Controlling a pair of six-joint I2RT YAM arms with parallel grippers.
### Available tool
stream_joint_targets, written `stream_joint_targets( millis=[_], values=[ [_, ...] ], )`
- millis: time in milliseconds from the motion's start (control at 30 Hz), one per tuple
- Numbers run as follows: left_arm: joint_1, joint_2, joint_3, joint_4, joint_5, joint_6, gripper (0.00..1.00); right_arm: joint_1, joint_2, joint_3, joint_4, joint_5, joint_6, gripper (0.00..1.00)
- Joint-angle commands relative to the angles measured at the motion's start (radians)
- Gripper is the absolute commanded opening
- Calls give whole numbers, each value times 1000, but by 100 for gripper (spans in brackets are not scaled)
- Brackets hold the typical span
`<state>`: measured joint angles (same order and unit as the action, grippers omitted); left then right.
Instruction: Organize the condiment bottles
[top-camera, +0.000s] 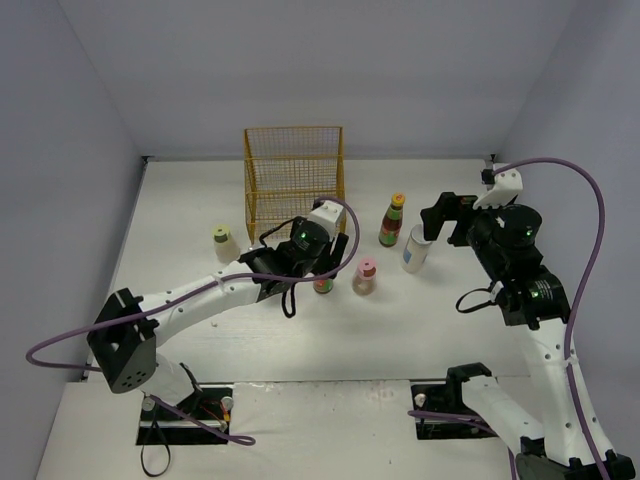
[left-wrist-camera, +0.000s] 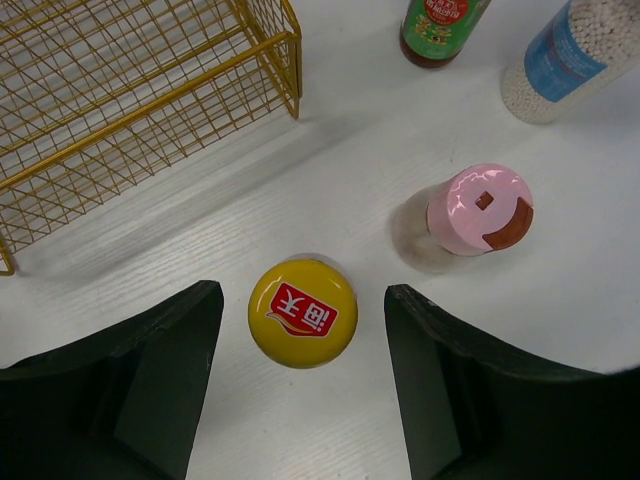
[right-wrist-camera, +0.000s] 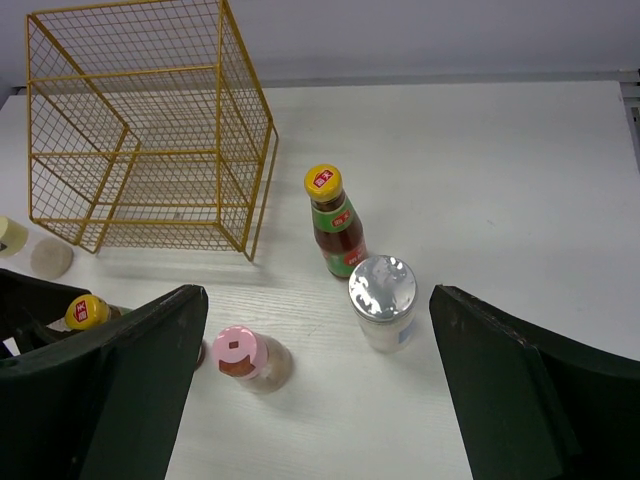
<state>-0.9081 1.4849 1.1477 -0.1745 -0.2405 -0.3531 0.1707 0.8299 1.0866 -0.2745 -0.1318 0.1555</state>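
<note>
Left tool (left-wrist-camera: 302, 293) straddles yellow-capped bottle (left-wrist-camera: 302, 312); jar (left-wrist-camera: 570, 55) holds white granules (left-wrist-camera: 600, 30).

Five bottles on a table, before and beside a wire rack

The wire rack (top-camera: 293, 180) stands at the back of the table (top-camera: 450, 330). A lone squat bottle (top-camera: 224, 243) stands apart, off its front left corner. Just before its front right corner, a capped bottle (left-wrist-camera: 302, 335) stands inside the left gripper (left-wrist-camera: 302, 295), clear of both fingers. To that bottle's right is a second squat bottle (top-camera: 365, 276). Behind that, right of the rack, is a tall bottle (top-camera: 392, 221) with a jar (top-camera: 415, 248) just beside it on the right.
</note>
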Motion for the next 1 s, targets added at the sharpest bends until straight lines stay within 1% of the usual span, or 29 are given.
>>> stream_joint_targets(
  millis=[0,100,133,233,333,367,433,467,533,567,633,767,800,867,900,967],
  values=[
    [-3,-9,18,76,-11,-17,65,3,-3,-1,37,-20,-10,100],
    [-3,-8,15,87,-11,-14,62,1,-8,-2,37,-20,-11,100],
    [-3,-11,14,89,-13,-12,57,3,-8,-2,35,-20,-11,100],
    [-3,-9,6,102,-20,-7,49,1,-11,-4,32,-22,-11,100],
    [-3,-8,4,102,-23,-7,36,1,-12,-4,26,-22,-11,100],
    [-3,-6,3,102,-22,-7,26,3,-12,-4,24,-22,-13,100],
    [-5,-11,7,92,-25,-9,16,1,-15,-2,21,-22,-11,100],
    [-3,-14,10,83,-28,-9,9,1,-17,-2,21,-23,-10,100],
    [-2,-20,21,67,-40,-6,2,1,-20,-1,20,-28,-10,100],
    [-2,-29,44,57,-45,-3,0,1,-20,1,18,-34,-7,100],
    [-2,-38,79,15,-63,15,0,3,-25,7,12,-40,-2,100],
    [12,-45,217,-101,-71,57,0,1,-34,19,1,-46,32,100],
    [17,-41,289,-129,-74,59,0,1,-34,22,-2,-48,41,100],
    [41,-29,361,-198,-80,63,0,12,-38,29,-12,-46,73,100],
    [51,-25,430,-215,-77,63,0,18,-40,30,-15,-31,85,100],
    [80,-11,493,-255,-72,69,0,36,-38,41,-37,-12,131,100]
  ],
)
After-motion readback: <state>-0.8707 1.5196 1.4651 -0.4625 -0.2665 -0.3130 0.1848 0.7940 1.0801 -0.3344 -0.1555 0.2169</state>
